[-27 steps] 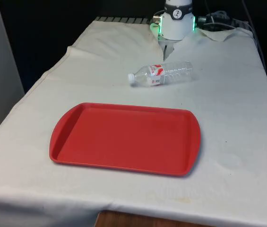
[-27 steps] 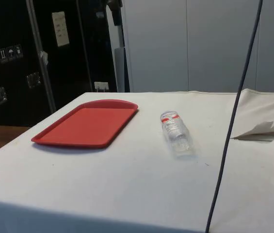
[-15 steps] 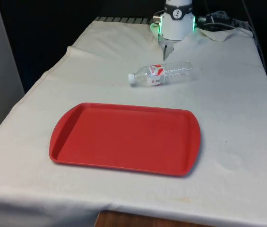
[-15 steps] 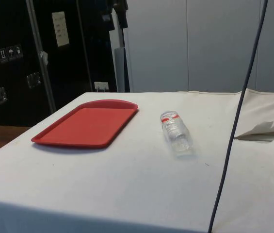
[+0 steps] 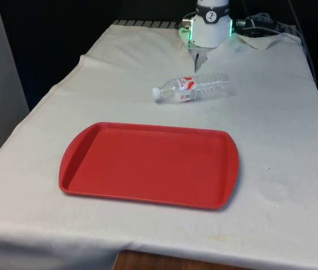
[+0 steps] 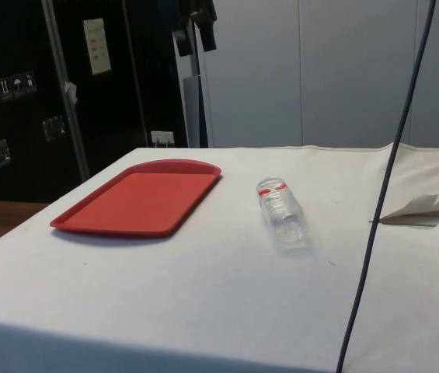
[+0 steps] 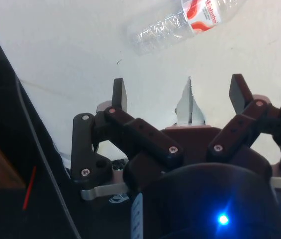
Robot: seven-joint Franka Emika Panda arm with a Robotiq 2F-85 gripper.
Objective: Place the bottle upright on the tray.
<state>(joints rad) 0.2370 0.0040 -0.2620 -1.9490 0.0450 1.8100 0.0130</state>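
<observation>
Bottle (image 5: 193, 88): lying flat on counter (image 5: 271, 146), cap toward front view's left, beyond tray (image 5: 147, 164). Gripper (image 7: 177, 94): high above, fingers spread (empty).

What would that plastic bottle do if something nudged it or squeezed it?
The bottle lies on its round side on the flat cloth, so a sideways nudge would probably roll it. It looks clear and empty, so likely light. Its thin ribbed wall may dent under a firm squeeze.
</observation>
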